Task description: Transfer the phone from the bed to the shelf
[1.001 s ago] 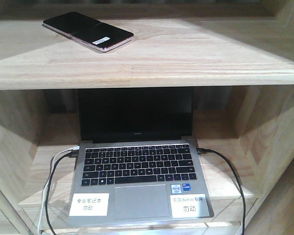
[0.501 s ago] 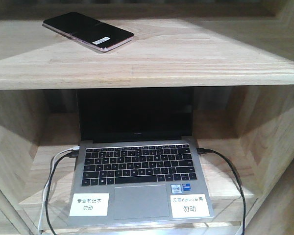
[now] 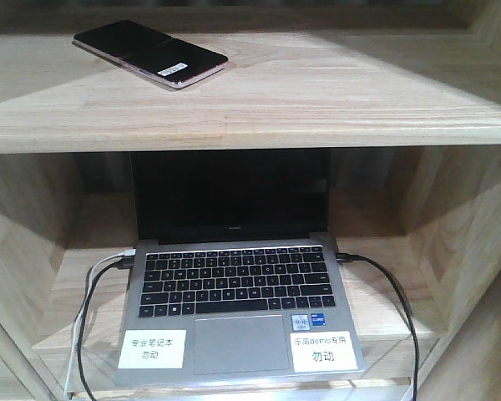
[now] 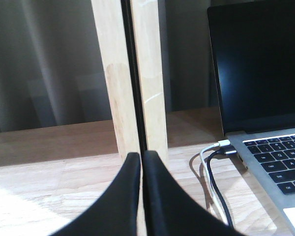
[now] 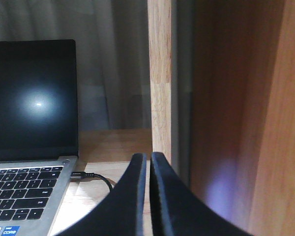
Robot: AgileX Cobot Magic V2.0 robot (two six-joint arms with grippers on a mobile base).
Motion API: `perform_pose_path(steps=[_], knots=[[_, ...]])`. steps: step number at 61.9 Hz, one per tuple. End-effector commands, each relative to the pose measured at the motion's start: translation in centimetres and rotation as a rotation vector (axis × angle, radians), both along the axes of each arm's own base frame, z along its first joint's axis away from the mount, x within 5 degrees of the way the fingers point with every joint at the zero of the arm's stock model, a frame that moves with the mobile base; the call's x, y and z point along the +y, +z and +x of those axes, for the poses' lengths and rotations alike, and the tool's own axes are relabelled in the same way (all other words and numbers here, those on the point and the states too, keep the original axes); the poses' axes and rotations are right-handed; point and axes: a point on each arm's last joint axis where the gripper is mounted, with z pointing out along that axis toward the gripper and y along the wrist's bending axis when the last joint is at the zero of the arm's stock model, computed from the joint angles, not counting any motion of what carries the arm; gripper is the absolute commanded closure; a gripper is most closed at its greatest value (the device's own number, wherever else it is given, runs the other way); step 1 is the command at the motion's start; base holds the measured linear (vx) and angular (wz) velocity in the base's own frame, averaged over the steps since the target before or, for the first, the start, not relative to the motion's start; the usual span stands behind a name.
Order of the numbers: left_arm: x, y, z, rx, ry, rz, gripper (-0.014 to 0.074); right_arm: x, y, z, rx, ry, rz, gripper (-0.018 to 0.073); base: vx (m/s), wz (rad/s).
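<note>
Down low, left gripper [image 4: 141, 156] pressed shut, black fingers [image 4: 119, 196] meeting along one thin seam, nothing pinched between them. Just ahead of the tips, an upright wooden post [image 4: 130, 73] of the shelf [image 3: 250, 109], split by a dark vertical gap. Off to that gripper's right, a white cable [image 4: 209, 162] and a black cable [image 4: 217, 191] running into the side of a grey laptop [image 4: 265, 147] — dark screen up, keyboard in view.

Likewise the right gripper [image 5: 148, 158]: closed to the narrowest slit, empty, fingers [image 5: 169, 196] dark and curved. Ahead of it, another light-wood upright [image 5: 161, 73]; to its right, a broad brown side panel [image 5: 246, 118]. To its left, a black plug and lead [image 5: 91, 178] entering the laptop's edge.

Neither gripper seen from the front camera. Laptop sitting open in the lower compartment, two white labels with printed characters on the palm rest — one left [image 3: 151, 348], one right [image 3: 321, 352].

Above both grippers, on the upper board, the phone [image 3: 149, 53]: lying flat, glossy black face up, pinkish edge showing, small white sticker near its right end, set toward the left of the board, angled. Not touched by either gripper, well apart from the laptop below. Bed not in view.
</note>
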Motion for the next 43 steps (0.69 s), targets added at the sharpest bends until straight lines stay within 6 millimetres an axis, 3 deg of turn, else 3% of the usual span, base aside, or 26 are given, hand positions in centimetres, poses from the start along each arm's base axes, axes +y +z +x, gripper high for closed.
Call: perform_pose_path(steps=[1, 43], knots=[[-0.05, 1.57, -0.11, -0.107, -0.006, -0.009, 0.0596, -0.14, 0.44, 0.00, -0.074, -0.018, -0.012, 0.0564, 0.00, 0.00], [-0.05, 1.57, -0.11, -0.107, -0.006, -0.009, 0.0596, -0.14, 0.44, 0.00, -0.074, -0.018, -0.012, 0.0564, 0.00, 0.00]])
